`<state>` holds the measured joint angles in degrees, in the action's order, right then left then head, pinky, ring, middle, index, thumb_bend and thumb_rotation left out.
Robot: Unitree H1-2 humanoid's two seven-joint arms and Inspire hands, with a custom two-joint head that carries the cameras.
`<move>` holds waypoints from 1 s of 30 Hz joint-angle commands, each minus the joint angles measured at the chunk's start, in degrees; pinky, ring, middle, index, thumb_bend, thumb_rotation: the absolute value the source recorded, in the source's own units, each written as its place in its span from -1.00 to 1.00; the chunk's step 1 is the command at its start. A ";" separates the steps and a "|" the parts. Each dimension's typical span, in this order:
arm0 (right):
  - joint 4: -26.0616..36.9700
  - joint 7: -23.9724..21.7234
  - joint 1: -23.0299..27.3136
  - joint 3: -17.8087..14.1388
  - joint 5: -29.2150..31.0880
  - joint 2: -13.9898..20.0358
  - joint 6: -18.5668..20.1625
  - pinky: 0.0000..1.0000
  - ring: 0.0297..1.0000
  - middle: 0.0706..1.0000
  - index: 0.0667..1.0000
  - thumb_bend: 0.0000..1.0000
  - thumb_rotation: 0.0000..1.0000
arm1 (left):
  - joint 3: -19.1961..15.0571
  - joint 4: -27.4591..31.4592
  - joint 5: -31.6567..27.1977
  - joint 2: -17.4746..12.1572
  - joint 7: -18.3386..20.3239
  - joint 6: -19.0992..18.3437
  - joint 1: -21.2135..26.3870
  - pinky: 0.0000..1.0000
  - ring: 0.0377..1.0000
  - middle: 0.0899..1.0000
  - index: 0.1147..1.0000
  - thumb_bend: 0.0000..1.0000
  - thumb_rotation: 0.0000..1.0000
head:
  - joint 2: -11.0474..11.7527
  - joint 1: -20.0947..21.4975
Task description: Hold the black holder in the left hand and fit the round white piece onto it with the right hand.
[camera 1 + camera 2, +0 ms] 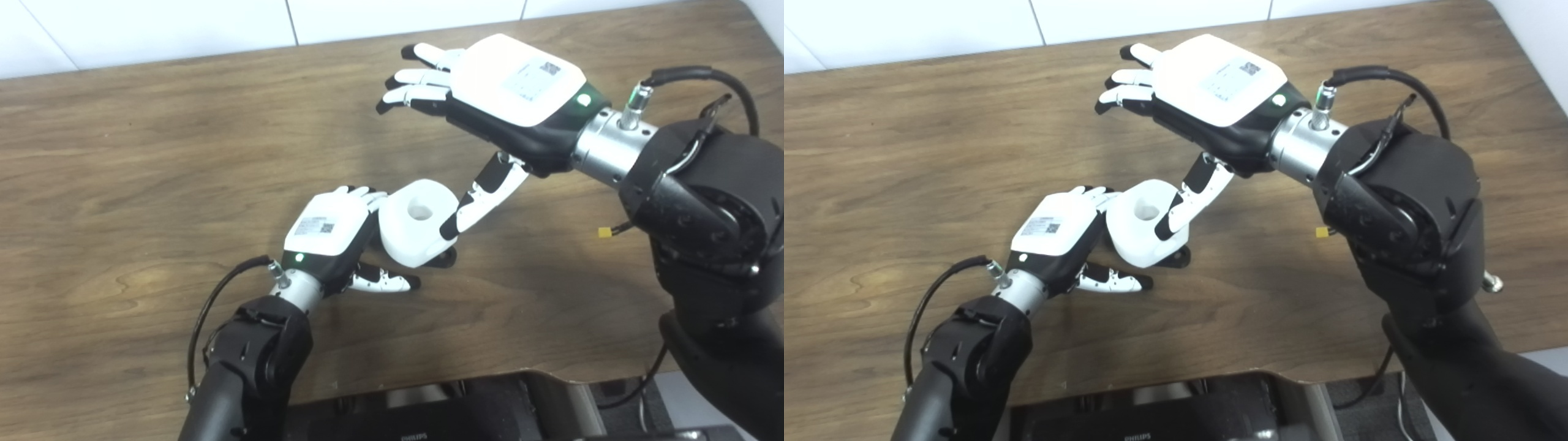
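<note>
The round white piece (416,223) sat low over the wooden desk (153,184), a little left of the middle, tilted so that the hollow in its top faced up and toward the far edge. A sliver of the black holder (446,258) showed under its near right edge, close against the desk; the rest of the holder was hidden by the white piece and by the left hand (331,236), so how the two parts met could not be told. The left hand lay against the piece's left side, its fingers (367,195) reaching only to that side and its thumb stretched along the desk below, not gripping the assembly. The right hand (508,98) hovered above and to the right with its fingers (416,86) spread wide and stretched toward the left, holding nothing; only its thumb reached down, the dark tip touching the right face of the white piece. A black cable (704,76) looped over the right wrist, and a dark Philips-marked unit (416,422) sat at the near edge below the desk.
</note>
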<state>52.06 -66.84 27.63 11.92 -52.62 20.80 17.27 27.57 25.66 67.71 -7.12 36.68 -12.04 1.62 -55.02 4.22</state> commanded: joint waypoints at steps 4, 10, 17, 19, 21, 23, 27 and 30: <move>0.72 -4.45 1.68 -0.86 -0.26 0.14 3.31 0.87 1.00 0.83 0.71 1.00 -0.06 | -0.39 -0.78 2.34 -0.28 6.91 -1.98 0.03 0.96 0.92 0.90 0.82 0.80 -0.11 | -0.11 -0.09; 0.55 -3.98 1.50 -0.66 -0.05 -0.05 3.00 0.87 1.00 0.83 0.71 1.00 -0.04 | -1.34 -0.26 4.95 -0.01 10.78 -2.38 0.35 1.00 0.97 0.96 0.93 0.86 -0.02 | -0.05 -0.26; 0.50 -3.73 1.15 -0.77 0.03 0.04 2.87 0.87 1.00 0.83 0.72 1.00 -0.04 | -3.78 0.02 6.63 1.13 13.25 -2.92 0.33 1.00 1.00 1.00 1.00 0.89 -0.01 | 0.07 -0.63; 0.46 -3.68 1.05 -0.79 -0.06 0.04 2.82 0.87 1.00 0.83 0.71 1.00 -0.05 | -4.51 -0.05 6.78 1.29 13.13 -2.80 0.36 1.00 1.00 1.00 1.00 0.89 0.00 | 0.11 -0.81; 0.37 -3.66 0.96 -0.73 -0.17 0.09 2.65 0.86 1.00 0.83 0.71 1.00 -0.05 | -5.25 -0.01 7.07 1.42 13.23 -2.77 0.48 1.00 1.00 1.00 1.00 0.88 0.02 | 0.15 -1.05; 0.35 -3.67 0.84 -0.73 -0.07 0.14 2.68 0.86 1.00 0.83 0.71 1.00 -0.05 | -6.22 0.36 7.37 1.47 13.80 -2.88 0.84 1.00 1.00 1.00 1.00 0.87 0.03 | 0.29 -1.72; -0.08 -2.76 0.28 -0.89 0.42 0.39 2.28 0.84 1.00 0.82 0.71 1.00 -0.06 | -8.51 1.58 8.67 1.21 13.84 -2.52 1.67 1.00 1.00 1.00 1.00 0.84 0.02 | 0.53 -2.31; -0.63 -2.37 -0.04 -0.94 0.91 0.94 1.77 0.84 1.00 0.82 0.71 1.00 -0.06 | -10.13 2.20 8.96 0.71 14.47 -1.79 2.59 1.00 1.00 1.00 1.00 0.82 -0.02 | 0.74 -3.16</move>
<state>51.11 -66.77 26.51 11.84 -52.11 20.75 17.34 19.01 27.54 74.39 -4.77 49.77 -12.27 3.51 -54.23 1.06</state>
